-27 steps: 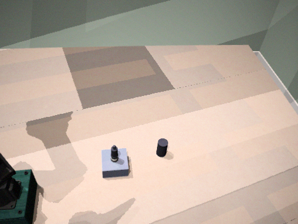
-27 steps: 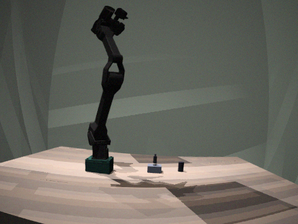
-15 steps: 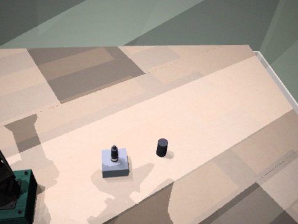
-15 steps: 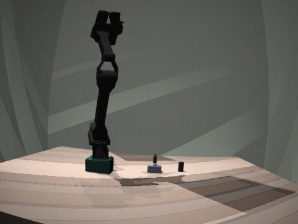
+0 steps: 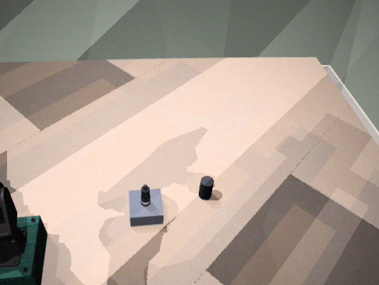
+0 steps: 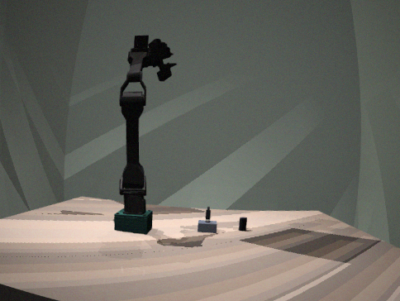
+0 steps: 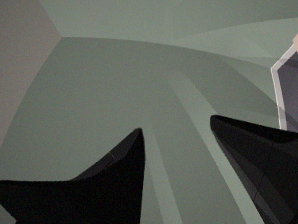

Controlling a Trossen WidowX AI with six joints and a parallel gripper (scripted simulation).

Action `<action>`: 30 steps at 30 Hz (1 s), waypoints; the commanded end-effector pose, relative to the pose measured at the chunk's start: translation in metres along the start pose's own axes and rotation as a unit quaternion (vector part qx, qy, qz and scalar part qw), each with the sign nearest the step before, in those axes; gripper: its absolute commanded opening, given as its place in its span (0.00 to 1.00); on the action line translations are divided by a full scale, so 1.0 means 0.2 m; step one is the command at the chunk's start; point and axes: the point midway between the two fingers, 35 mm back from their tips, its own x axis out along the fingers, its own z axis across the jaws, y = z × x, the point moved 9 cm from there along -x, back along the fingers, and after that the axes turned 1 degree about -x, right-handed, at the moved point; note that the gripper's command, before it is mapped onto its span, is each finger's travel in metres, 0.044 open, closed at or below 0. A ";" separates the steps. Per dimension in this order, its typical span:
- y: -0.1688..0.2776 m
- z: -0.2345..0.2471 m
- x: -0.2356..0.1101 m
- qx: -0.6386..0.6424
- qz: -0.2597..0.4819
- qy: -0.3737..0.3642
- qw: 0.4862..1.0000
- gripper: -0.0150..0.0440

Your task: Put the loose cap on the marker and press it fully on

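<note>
A dark marker (image 5: pixel 145 195) (image 6: pixel 207 213) stands upright in a grey-blue holder block (image 5: pixel 146 213) (image 6: pixel 207 226) on the table. Its dark cap (image 5: pixel 206 187) (image 6: pixel 242 223) stands loose on the table to the right of the block, apart from it. My gripper (image 6: pixel 165 71) (image 7: pixel 177 128) is raised high above the table on the upright arm, far from both. Its fingers stand apart with nothing between them; the wrist view shows only the green wall between the two dark fingertips.
The arm's green base (image 5: pixel 23 250) (image 6: pixel 133 222) stands at the table's left, left of the holder block. The table's right edge has a pale rim (image 5: pixel 352 102). Green walls surround the table.
</note>
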 end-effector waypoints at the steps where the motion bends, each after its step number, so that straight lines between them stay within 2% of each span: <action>1: 0.08 -0.13 0.15 -0.105 0.005 0.040 0.994 0.66; 3: 0.10 -0.20 0.23 -0.161 0.010 0.064 0.985 0.66; 7: 0.10 -0.34 0.37 -0.190 0.006 0.099 0.977 0.66; 14: 0.09 -0.61 0.57 -0.328 0.043 0.182 0.926 0.66; 22: -0.08 -1.12 0.81 -0.471 0.143 0.321 0.809 0.66; 30: -0.36 -1.67 0.87 -0.532 0.304 0.428 0.664 0.66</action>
